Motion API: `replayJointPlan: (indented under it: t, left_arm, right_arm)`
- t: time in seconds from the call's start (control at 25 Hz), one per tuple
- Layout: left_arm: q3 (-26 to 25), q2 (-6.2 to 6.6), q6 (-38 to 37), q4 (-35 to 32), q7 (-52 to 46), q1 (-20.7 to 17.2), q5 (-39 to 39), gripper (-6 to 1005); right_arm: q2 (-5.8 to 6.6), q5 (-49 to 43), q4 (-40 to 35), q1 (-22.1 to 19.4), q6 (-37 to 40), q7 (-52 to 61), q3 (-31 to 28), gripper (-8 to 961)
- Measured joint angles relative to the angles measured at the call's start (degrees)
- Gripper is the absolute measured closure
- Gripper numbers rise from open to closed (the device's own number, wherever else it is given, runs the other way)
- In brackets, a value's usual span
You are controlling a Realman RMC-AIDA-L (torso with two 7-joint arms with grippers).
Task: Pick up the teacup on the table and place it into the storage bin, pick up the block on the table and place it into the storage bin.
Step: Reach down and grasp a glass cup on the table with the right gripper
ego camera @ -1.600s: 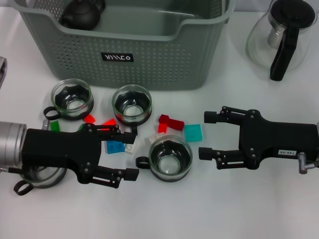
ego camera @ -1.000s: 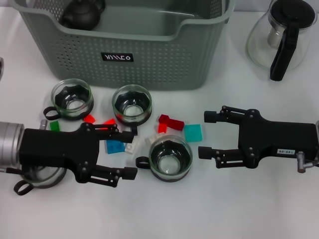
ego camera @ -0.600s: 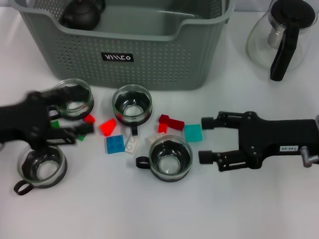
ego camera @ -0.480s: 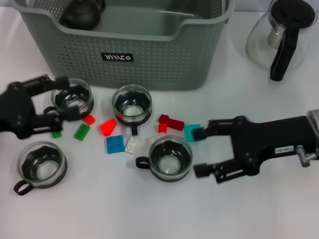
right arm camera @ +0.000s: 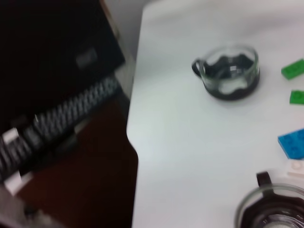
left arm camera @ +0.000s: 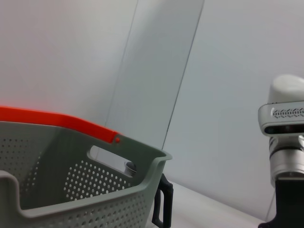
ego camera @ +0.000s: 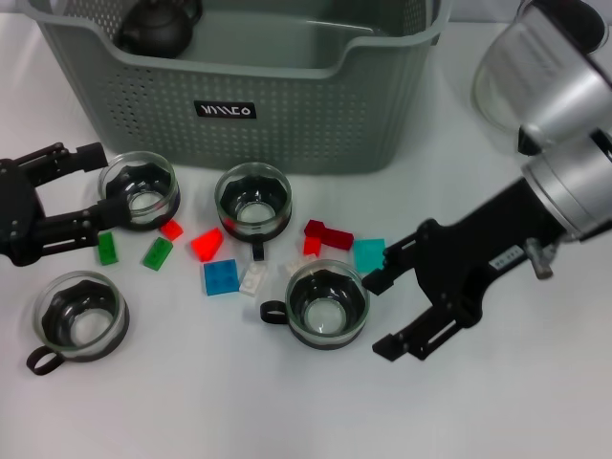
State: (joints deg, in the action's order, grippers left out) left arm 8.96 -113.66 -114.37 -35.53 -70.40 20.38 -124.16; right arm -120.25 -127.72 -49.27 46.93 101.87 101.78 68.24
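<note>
Left claw [ego camera: 84, 195] sat at the left edge of the tabletop [ego camera: 191, 402], fingers spread wide, holding nothing. Its open mouth faced the far-left glass teacup [ego camera: 140, 188], one finger tip near the rim on the bin side, the other beside the cup's near side.

A second teacup [ego camera: 76, 317] stood nearer the front edge, below that claw and apart from it. Two green blocks [ego camera: 107, 248] lay between those two cups.

Storage bin [ego camera: 249, 86] stood at the back, a dark teapot [ego camera: 158, 26] inside its left corner. No teacup or block was visible in it.

In front of the bin: a third teacup [ego camera: 252, 200], with a red block [ego camera: 205, 244], a blue block [ego camera: 221, 277] and a white block [ego camera: 253, 279] scattered near it. A fourth teacup [ego camera: 327, 305] stood right of centre, a dark red block [ego camera: 328, 233] and a teal block [ego camera: 369, 254] just behind it.

Right claw [ego camera: 392, 306] hovered just right of the fourth teacup, angled, fingers wide apart, empty.

Judgement: the teacup pick was in hand, both claws at approach, no grasp made. Next move would call for each claw to bracket a cup wall squarely, then close without nudging neighbouring blocks.
</note>
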Motion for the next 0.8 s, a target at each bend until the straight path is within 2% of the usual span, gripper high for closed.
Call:
replayJointPlan:
  t: [0.32, 0.56, 0.8]
  left_arm:
    - [-0.5, -0.12, 0.1, 0.2, 0.0, 0.0, 0.1, 143]
    - [-2.1, -0.35, 0.1, 0.2, 0.0, 0.0, 0.1, 143]
    - [-2.7, -0.41, 0.2, 0.9, 0.0, 0.0, 0.1, 143]
  right_arm:
    - [-0.28, -1.8, -9.9, 4.4, -2.0, 6.9, 12.9, 200]
    - [-0.61, -1.8, -12.6, 5.8, -6.9, 10.3, 24.5, 398]
    - [-0.67, -1.6, -13.3, 6.2, -10.7, 12.9, 32.8, 403]
